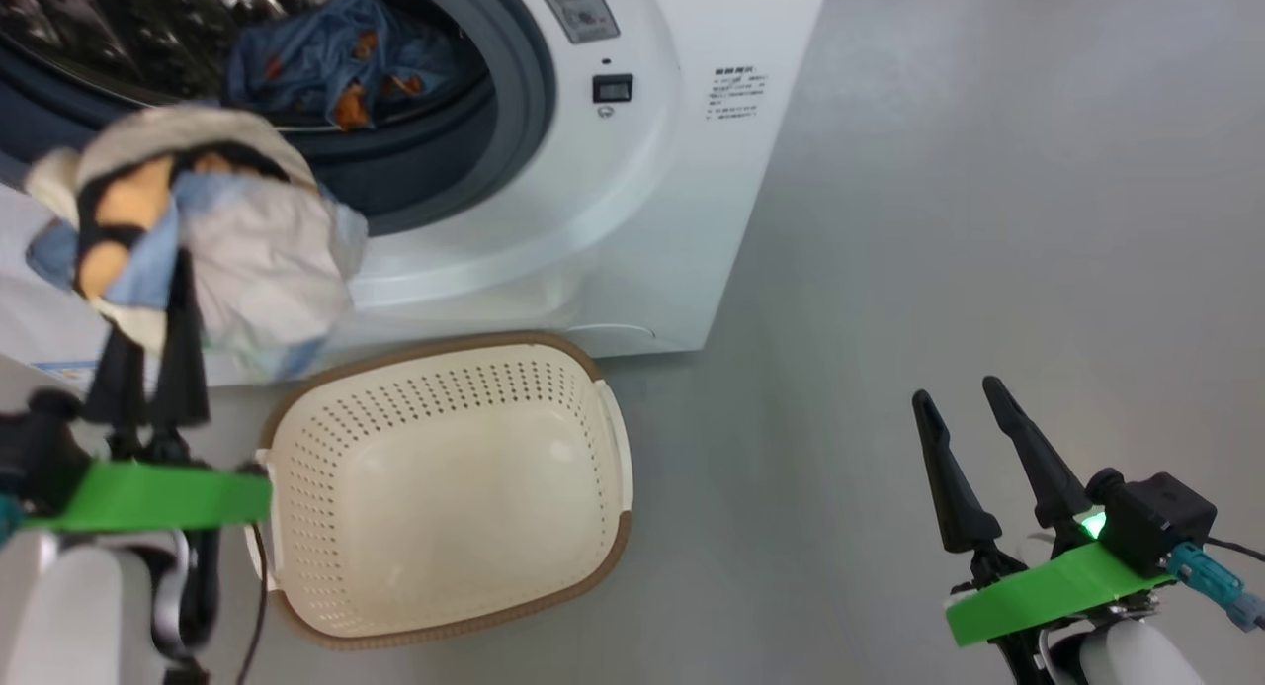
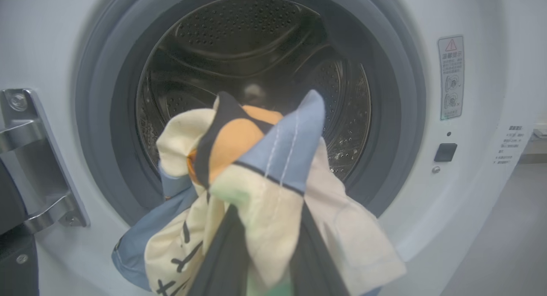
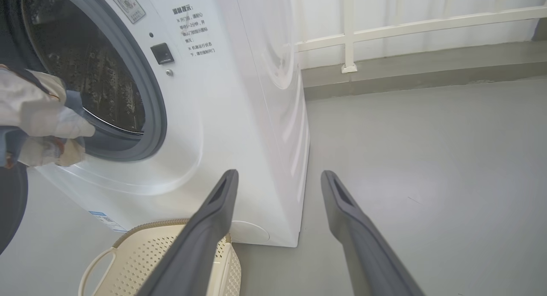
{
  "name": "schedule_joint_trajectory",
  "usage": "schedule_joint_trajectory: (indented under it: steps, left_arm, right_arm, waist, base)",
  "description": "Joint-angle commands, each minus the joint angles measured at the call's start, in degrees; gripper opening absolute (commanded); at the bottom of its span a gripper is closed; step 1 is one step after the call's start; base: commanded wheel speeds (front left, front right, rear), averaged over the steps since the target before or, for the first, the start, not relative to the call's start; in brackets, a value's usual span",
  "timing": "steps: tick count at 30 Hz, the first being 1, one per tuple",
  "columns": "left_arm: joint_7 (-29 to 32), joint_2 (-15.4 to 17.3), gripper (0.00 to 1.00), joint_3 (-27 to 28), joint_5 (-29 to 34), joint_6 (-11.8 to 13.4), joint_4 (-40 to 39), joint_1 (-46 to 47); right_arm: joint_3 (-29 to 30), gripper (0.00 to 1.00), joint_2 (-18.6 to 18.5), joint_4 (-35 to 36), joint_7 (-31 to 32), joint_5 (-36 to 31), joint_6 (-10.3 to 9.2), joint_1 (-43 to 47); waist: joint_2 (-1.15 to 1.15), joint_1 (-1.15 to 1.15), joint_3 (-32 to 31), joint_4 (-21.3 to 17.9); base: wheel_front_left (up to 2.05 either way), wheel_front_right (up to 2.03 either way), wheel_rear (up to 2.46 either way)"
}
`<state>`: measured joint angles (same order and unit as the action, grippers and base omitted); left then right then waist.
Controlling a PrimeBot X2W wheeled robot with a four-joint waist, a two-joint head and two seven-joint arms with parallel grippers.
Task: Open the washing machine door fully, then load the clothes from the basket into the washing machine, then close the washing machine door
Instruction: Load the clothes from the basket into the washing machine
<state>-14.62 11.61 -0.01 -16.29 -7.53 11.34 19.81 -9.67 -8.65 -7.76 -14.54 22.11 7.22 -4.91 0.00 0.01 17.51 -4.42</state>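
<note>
Before the open drum point(image 2: 256, 44) of the washing machine point(image 1: 632, 220), my left gripper point(image 1: 148, 309) is pinched narrow on a bundle of the clothes point(image 1: 247, 260), its fingertips buried in blurred folds. Another blue garment point(image 1: 326, 62) lies inside. My right gripper point(image 1: 957, 390) hangs wide apart, touching nothing, over the floor point(image 1: 988, 171) near the basket point(image 1: 415, 408). The washing machine door point(image 3: 10, 202) is a dark sliver, cut off.

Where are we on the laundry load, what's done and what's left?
Done: the washing machine door is open, one blue garment lies in the drum, and the basket looks empty. In hand: the left claw is shut on a bundle of clothes before the drum opening. Left: drop it in, then close the door. The right claw is open, idle.
</note>
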Motion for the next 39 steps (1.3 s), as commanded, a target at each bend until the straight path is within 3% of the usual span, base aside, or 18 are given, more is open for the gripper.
schedule_joint_trajectory:
  steps: [1, 23, 29, 35, 39]
  left_arm:
    - [-0.4, 2.6, 0.00, 1.5, -1.1, 0.0, 0.2, 4.1]
    - [-0.4, 11.9, 0.00, -2.6, -1.0, 0.0, 28.7, 38.3]
    - [-0.4, 14.6, 0.00, -4.0, 0.2, 0.0, 28.7, 45.4]
    - [-0.4, 16.4, 0.00, -0.3, 2.2, 0.0, 24.3, 46.2]
    - [-0.4, 17.0, 0.00, -0.3, 3.5, 0.0, 30.3, 44.5]
  right_arm:
    - [-1.6, 1.00, 0.0, 1.3, -0.5, -0.2, 0.26, -1.7]
    - [-4.3, 1.00, 3.7, 2.4, -0.5, -0.3, 0.26, -8.8]
    - [-5.1, 1.00, 4.6, 2.8, -0.5, -0.2, 0.26, -10.3]
    - [-5.5, 1.00, 5.2, 3.1, -0.5, 0.0, 0.26, -10.9]
    - [-5.8, 1.00, 5.4, 3.1, -0.5, 0.0, 0.26, -10.8]
  waist:
    - [0.00, -0.01, 2.5, -1.8]
    - [0.00, -0.01, 15.9, -9.9]
    - [0.00, -0.01, 18.7, -12.3]
    - [0.00, -0.01, 20.2, -14.0]
    - [0.00, -0.01, 20.3, -14.5]
  base:
    - [0.00, 0.00, 0.00]
    - [0.00, 0.00, 0.00]
    - [0.00, 0.00, 0.00]
    - [0.00, 0.00, 0.00]
    - [0.00, 0.00, 0.00]
